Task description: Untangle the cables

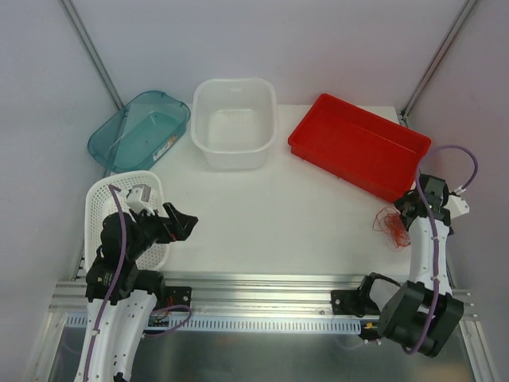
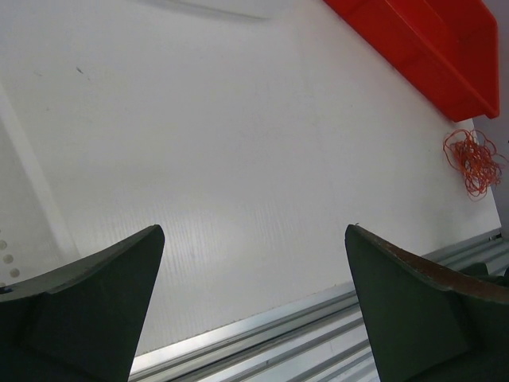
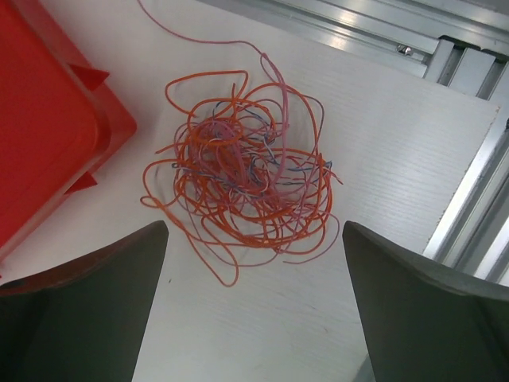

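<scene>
Cables [image 3: 242,167] are lying as one loose ball flat on the table [image 3: 398,151], just ahead of the right gripper [image 3: 254,231] and roughly centred on the gap between its fingers [image 3: 95,302], which are standing wide spread and gripping nothing. Tangle is mostly orange wire, with pale pink and a few bluish strands running through the core. One pink strand is trailing out of the ball on the side far from the fingers. Red tray [image 3: 48,119] is sitting just beside the ball, out past one finger. Left gripper [image 2: 254,235] is hovering well apart from the tangle, fingers also spread and empty; from there the ball is showing far ahead and out beyond one fingertip. Handling guess: wires are looking hair-thin, very light, soft and springy, so strands are likely hooking on each other and dragging the whole ball along instead of sliding free. Probably not fragile, but liable to slip out of a shallow pinch. Best hold is probably an outer orange loop on the rim nearest the fingers, or the loose pink tail, not the dense core, with the other gripper pinning the rest.
</scene>
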You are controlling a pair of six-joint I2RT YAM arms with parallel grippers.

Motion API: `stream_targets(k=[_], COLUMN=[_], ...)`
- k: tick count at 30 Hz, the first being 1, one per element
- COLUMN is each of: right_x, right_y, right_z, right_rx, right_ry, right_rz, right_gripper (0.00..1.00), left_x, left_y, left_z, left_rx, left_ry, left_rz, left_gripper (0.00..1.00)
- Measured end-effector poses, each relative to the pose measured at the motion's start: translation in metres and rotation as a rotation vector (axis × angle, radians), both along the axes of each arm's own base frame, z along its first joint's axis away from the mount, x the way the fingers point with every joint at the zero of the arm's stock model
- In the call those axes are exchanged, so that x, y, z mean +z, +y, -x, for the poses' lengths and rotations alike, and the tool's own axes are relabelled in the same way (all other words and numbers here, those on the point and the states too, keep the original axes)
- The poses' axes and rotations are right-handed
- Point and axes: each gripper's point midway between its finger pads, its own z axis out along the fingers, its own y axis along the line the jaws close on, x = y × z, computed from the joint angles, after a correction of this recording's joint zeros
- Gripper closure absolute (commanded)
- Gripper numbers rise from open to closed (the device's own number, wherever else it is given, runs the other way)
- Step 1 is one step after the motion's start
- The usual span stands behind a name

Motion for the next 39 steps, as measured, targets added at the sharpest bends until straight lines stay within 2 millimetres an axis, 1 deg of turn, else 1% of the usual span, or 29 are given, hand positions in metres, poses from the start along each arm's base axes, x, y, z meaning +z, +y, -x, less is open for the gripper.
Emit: stream_targets(k=[1,4,6,9,10,12,13,14,15,16,18,19,21,22,23,25,28,30,34,35,37,39], right_x=[-0.006,-0.034,-0.052,-0.072,-0.078,-0.087,-0.089,-0.091,-0.092,-0.092,-0.091,-0.09,-0.088,-0.086,-0.083,-0.075,-0.061,-0.052,-0.033,-0.027,-0.016,-0.001], right_y=[-0.002,-0.004,-0.001,0.005,0.006,0.009,0.009,0.01,0.011,0.011,0.011,0.012,0.016,0.02,0.025,0.037,0.064,0.087,0.142,0.161,0.191,0.226], right_z=[-0.001,-0.001,0.003,0.006,0.005,0.003,0.001,0.0,-0.001,-0.003,-0.005,-0.005,-0.006,-0.006,-0.007,-0.011,-0.018,-0.022,-0.024,-0.023,-0.023,-0.021], right_rx=[-0.014,-0.054,-0.074,-0.081,-0.081,-0.078,-0.076,-0.072,-0.07,-0.068,-0.056,-0.047,-0.019,0.0,0.032,0.103,0.257,0.379,0.65,0.739,0.88,1.044], right_ry=[0.006,0.043,0.076,0.107,0.117,0.13,0.132,0.133,0.13,0.124,0.118,0.116,0.111,0.107,0.101,0.085,0.057,0.038,-0.002,-0.007,-0.02,-0.041], right_rz=[-0.013,-0.087,-0.132,-0.178,-0.192,-0.218,-0.225,-0.232,-0.236,-0.24,-0.239,-0.238,-0.226,-0.22,-0.212,-0.203,-0.186,-0.173,-0.165,-0.167,-0.167,-0.166], right_gripper=[0.03,0.03,0.03,0.01,0.11,0.23,0.32,0.37,0.43,0.56,0.67,0.78,0.85,0.9,0.92,0.98,0.99,0.99,0.99,0.99,0.99,0.99], left_x=[0.0,0.001,0.002,0.002,0.002,0.002,0.002,0.002,0.001,0.001,0.001,0.001,0.001,0.001,0.001,0.001,0.001,0.001,0.0,-0.001,-0.003,-0.005], left_y=[0.0,0.0,-0.001,-0.001,-0.001,-0.001,-0.001,-0.001,-0.001,-0.001,-0.001,-0.001,-0.001,-0.001,-0.001,-0.001,-0.001,-0.001,-0.001,-0.001,-0.001,-0.002], left_z=[0.0,0.0,-0.001,-0.002,-0.002,-0.002,-0.002,-0.002,-0.002,-0.002,-0.002,-0.003,-0.003,-0.003,-0.003,-0.003,-0.003,-0.003,-0.003,-0.003,-0.004,-0.004], left_rx=[-0.001,-0.003,-0.004,-0.004,-0.004,-0.004,-0.005,-0.005,-0.005,-0.005,-0.005,-0.005,-0.005,-0.005,-0.005,-0.005,-0.005,-0.005,-0.005,-0.005,-0.007,-0.011], left_ry=[-0.001,-0.005,-0.009,-0.012,-0.012,-0.011,-0.011,-0.01,-0.01,-0.009,-0.009,-0.011,-0.012,-0.012,-0.012,-0.012,-0.013,-0.012,-0.007,-0.004,0.004,0.015], left_rz=[0.0,0.0,0.0,0.001,0.0,0.0,0.0,0.0,0.0,0.0,0.0,-0.001,0.0,0.0,0.0,0.0,0.0,0.0,-0.001,-0.001,-0.001,0.0], left_gripper=[0.01,0.01,0.01,0.01,0.01,0.01,0.01,0.01,0.01,0.01,0.01,0.01,0.01,0.01,0.01,0.01,0.01,0.01,0.01,0.01,0.01,0.01])
